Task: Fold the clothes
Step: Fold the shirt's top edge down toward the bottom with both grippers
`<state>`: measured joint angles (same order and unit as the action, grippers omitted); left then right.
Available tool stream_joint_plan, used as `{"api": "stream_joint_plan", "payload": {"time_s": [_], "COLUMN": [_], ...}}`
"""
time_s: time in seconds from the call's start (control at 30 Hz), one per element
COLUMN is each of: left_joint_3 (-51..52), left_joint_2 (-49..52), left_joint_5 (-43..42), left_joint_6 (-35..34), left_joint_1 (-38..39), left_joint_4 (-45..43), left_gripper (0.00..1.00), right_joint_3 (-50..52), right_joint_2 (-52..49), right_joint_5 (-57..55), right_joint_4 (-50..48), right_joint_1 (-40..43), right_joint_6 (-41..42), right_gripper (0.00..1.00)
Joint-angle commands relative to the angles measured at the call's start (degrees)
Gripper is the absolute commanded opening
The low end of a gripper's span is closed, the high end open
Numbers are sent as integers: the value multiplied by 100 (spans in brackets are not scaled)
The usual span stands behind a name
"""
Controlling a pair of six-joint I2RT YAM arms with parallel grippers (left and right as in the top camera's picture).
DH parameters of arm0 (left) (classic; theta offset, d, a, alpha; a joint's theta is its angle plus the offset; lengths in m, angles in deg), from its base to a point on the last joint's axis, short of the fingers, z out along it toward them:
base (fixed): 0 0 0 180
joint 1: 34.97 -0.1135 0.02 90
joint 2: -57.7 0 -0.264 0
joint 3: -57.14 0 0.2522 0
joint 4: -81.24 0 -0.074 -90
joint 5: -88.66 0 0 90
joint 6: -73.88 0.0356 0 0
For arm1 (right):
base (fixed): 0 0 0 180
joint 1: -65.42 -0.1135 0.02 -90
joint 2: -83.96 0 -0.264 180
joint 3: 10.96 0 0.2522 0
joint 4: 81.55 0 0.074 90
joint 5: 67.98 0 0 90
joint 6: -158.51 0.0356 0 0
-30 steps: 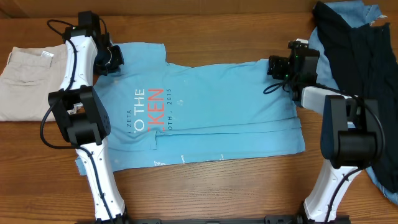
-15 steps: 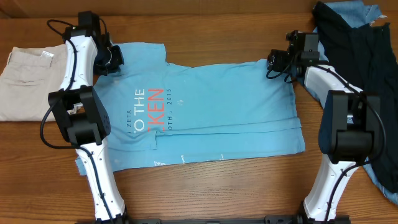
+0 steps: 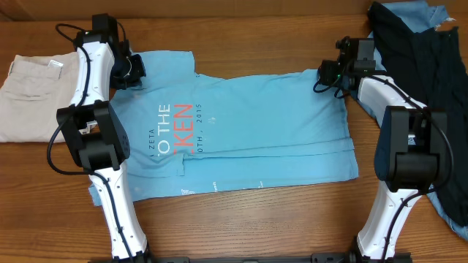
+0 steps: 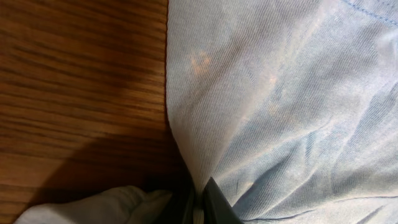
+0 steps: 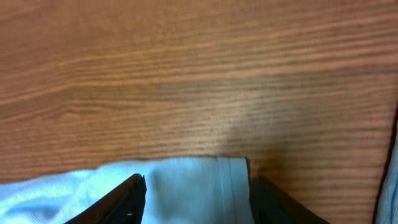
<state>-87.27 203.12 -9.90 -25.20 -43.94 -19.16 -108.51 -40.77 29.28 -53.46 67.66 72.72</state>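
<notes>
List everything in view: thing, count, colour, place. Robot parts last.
T-shirt: one, sky-blue with white and coral lettering, spread across the table's middle.
trousers: one pair, beige, left edge.
garment pile: two, black over denim-blue, right edge.
table: one, brown wood, under everything.
left claw: one, black, shut on the T-shirt's far left edge.
right claw: one, black, open around the T-shirt's far right corner.
</notes>
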Motion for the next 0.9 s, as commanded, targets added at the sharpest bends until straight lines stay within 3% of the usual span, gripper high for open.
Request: {"api": "stream_joint_plan", "payload": {"time_s": [0.0,0.37,0.57,0.7,0.87], "left_joint_3": [-140,-140,-140,-140,-164], "left_joint_2": [70,70,70,70,24], "left_joint_5": [39,37,37,37,31], "left_joint_6": [-81,-81,-81,-81,-33], "left_joint_1": [37,37,37,37,26], "left_joint_4": [20,20,37,44,35], "left_gripper": [8,8,8,8,5], "right_joint_3": [-136,-136,-136,-136,-138], "right_joint_2": [-157,-551,-551,-551,-520], "right_joint_5": [33,33,28,-70,-232], "right_joint_4": [-57,-109,-223,-221,-105], "right_joint_1": [2,2,2,9,9], "right_joint_6": [-20,-20,-20,-17,-17], "right_gripper": [57,50,21,7,4]}}
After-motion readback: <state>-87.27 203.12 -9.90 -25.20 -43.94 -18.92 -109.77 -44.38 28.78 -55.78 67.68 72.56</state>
